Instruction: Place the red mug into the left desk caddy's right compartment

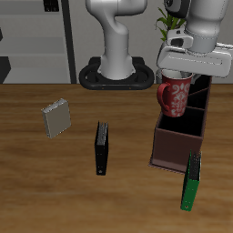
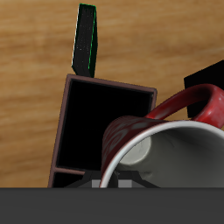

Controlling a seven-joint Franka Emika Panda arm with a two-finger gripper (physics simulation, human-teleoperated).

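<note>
A brown wood-grain table (image 1: 55, 191) fills the foreground; grey panelled cabinets (image 1: 36, 36) and a green potted plant (image 1: 169, 20) stand behind

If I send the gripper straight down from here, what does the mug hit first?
Probably the caddy. The gripper holds the red mug above it, and the wrist view shows the square compartment mostly off to one side, so its wall may meet first; depth is unclear.

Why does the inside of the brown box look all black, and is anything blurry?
Wrist view: the left desk caddy has black, unlit inside walls, and the red mug looms huge, cut off by the frame. Exterior view: the gripper holding the mug shows sharply; nothing looks blurred.
</note>
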